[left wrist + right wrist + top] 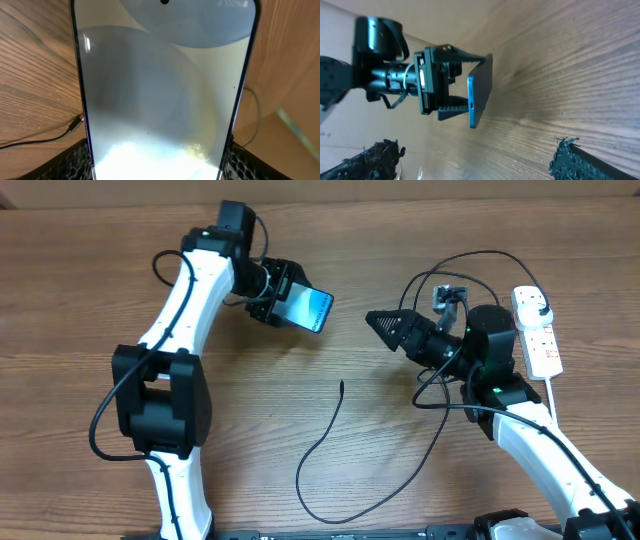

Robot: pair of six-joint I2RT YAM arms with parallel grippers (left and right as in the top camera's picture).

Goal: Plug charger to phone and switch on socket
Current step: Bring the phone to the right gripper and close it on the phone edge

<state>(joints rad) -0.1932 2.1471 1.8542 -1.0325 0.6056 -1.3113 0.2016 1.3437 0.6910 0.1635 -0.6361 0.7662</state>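
My left gripper [283,298] is shut on the phone [308,308] and holds it above the table, its light-blue screen tilted up. In the left wrist view the phone [160,85] fills the frame between my fingers [75,161]. The right wrist view shows the phone [480,90] edge-on, its port end facing my right gripper [470,165]. That right gripper [385,322] stands open and holds nothing, a short gap right of the phone. The charger [325,430] lies loose on the table, its tip [342,384] below the phone. The white socket [540,338] lies at the far right.
The charger's black cable loops toward the front edge [335,520] and back up under my right arm [500,380]. A white cord [553,395] trails from the socket toward the front. Bare wooden tabletop [80,300] surrounds both arms.
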